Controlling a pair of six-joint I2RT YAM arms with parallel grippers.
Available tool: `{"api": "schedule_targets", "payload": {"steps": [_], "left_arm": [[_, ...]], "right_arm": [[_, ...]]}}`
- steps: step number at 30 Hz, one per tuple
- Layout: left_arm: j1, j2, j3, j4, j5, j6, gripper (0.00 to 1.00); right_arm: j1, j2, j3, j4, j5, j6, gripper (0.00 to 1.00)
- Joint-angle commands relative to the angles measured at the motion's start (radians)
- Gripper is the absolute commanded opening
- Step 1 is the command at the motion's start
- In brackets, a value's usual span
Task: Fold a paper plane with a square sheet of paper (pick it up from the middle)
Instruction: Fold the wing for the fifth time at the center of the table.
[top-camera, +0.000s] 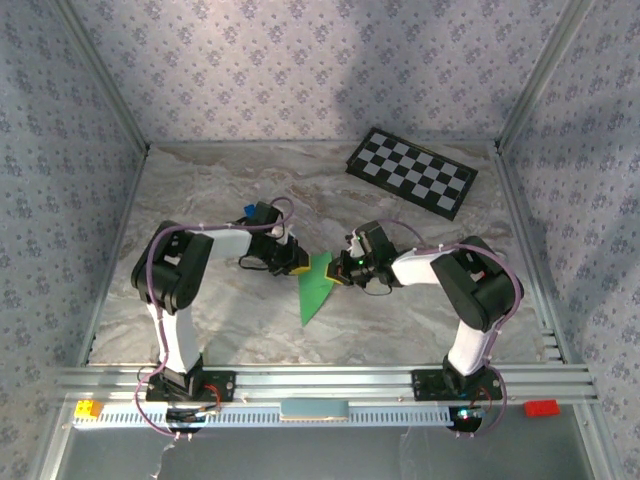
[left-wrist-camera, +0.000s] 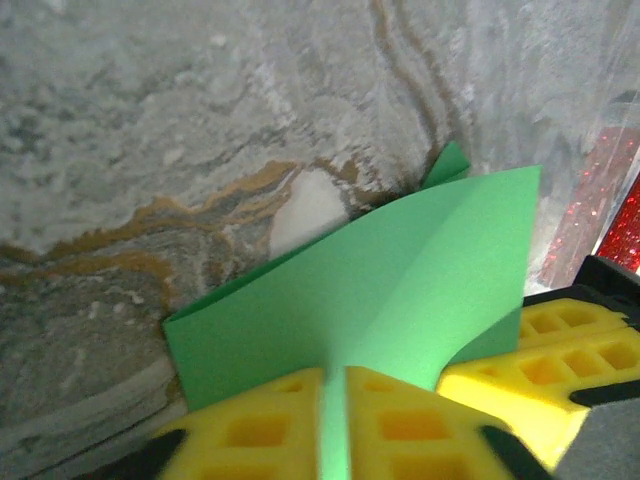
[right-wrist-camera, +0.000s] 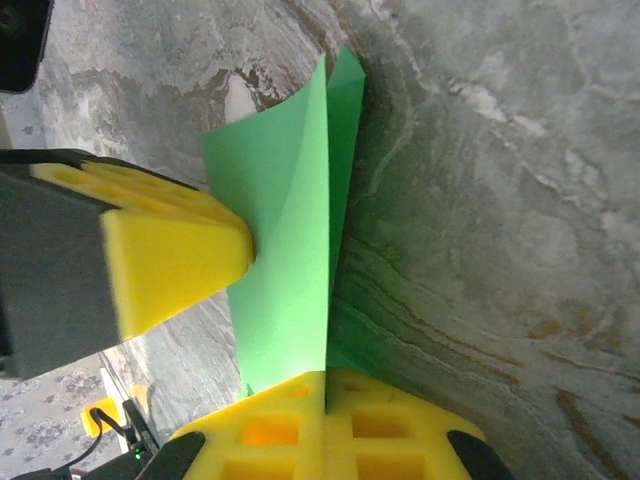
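Near the middle of the marble table (top-camera: 230, 190), I see the folded green paper (top-camera: 316, 290) with its narrow tip pointing toward 6 o'clock. My left gripper (top-camera: 300, 266) reaches in from 9 o'clock and my right gripper (top-camera: 338, 270) from 3 o'clock. Both are at the paper's upper edge, close beside each other

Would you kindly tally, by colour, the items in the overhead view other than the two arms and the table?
Green paper: 1
Black-and-white checkerboard: 1
Blue block: 1
Yellow brick: 1
Red brick: 1
Total: 5
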Motion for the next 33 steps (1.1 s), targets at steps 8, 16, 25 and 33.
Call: {"api": "schedule_targets", "payload": {"steps": [8, 16, 25, 33], "left_arm": [[-0.026, -0.203, -0.018, -0.048, -0.089, 0.084, 0.28], [-0.183, -0.287, -0.055, -0.093, -0.285, 0.217, 0.26], [-0.383, -0.319, -0.107, -0.086, -0.565, 0.324, 0.32], [-0.461, -0.305, -0.102, -0.095, -0.730, 0.357, 0.36]], "right_arm": [[-0.012, -0.111, -0.122, 0.143, 0.167, 0.213, 0.00], [0.002, -0.225, -0.191, 0.177, 0.301, 0.352, 0.00], [0.012, -0.250, -0.181, 0.135, 0.308, 0.358, 0.00], [0.016, -0.247, -0.181, 0.135, 0.310, 0.359, 0.01]]}}
